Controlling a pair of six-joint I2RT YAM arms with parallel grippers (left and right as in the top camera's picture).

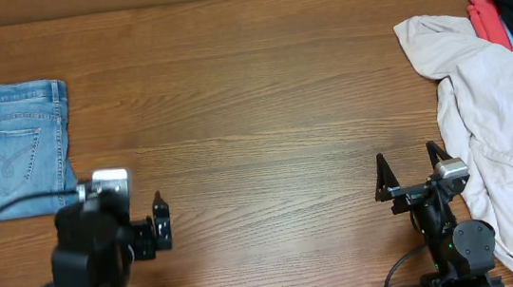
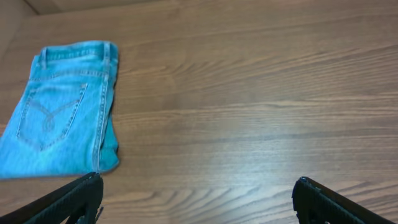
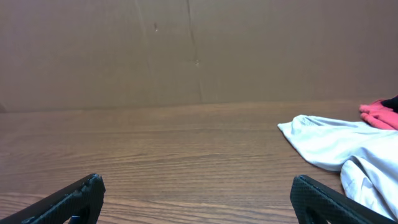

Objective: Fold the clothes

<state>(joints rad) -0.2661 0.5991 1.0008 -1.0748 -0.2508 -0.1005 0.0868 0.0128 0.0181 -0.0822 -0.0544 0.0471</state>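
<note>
Left gripper [image 1: 162, 226] and right gripper [image 1: 406, 158] sit wide open, empty. Folded jeans [image 1: 16, 148] at nine o'clock could get bumped undone.

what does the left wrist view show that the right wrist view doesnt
Only the left wrist view: the folded jeans, lying flat with a back pocket facing up, ahead and to the left of the left hand. Only the right wrist view: a crumpled beige garment on the right, a red garment behind it, and a brown wall at the back, seen past the right hand. Both: the wooden table and an open hand with nothing between its fingers.
</note>
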